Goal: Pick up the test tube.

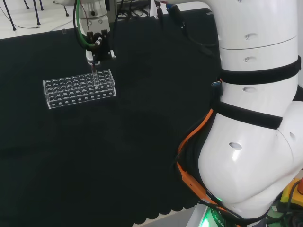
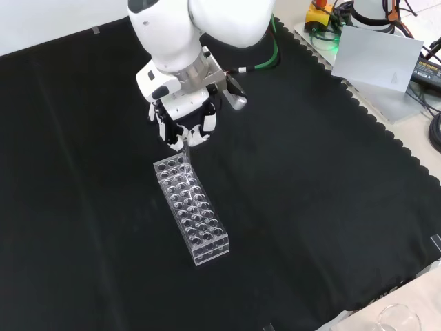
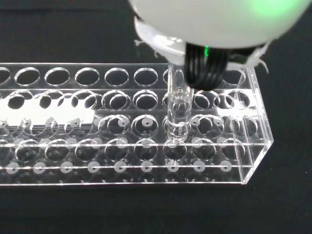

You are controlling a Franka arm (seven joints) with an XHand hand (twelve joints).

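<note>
In the head view, reading from the left, the clear rack (image 1: 79, 88) is lying lengthwise across the black cloth of the surface (image 1: 118, 156), and the hand (image 1: 98, 51) is hanging over the rack's right-hand end, with the arm's white links well off to the right. Below the hand a thin clear test tube (image 1: 94, 75) is standing upright, its top at the fingers and its lower end reaching down into the rack's holes.

In the front view the rack (image 2: 192, 212) is running from upper left to lower right, and the hand (image 2: 180, 124) is sitting above its upper-left end, the tube (image 2: 185, 153) showing faintly between the two.

The wrist view is giving the closest look: the tube (image 3: 177, 117) is standing vertical in a hole near one end of the rack (image 3: 58, 141), and its top is meeting the dark fingertips (image 3: 207, 68). The fingers appear to be curling in around the tube's upper end, pinching it, though the contact itself is partly hidden.

So the relation that matters is plain: the tube is lying directly beneath the hand, its long axis vertical and in line with the holes. The lift probably needs to go straight up along that axis, since any sideways drift could be dragging the tube against the hole's rim.
</note>
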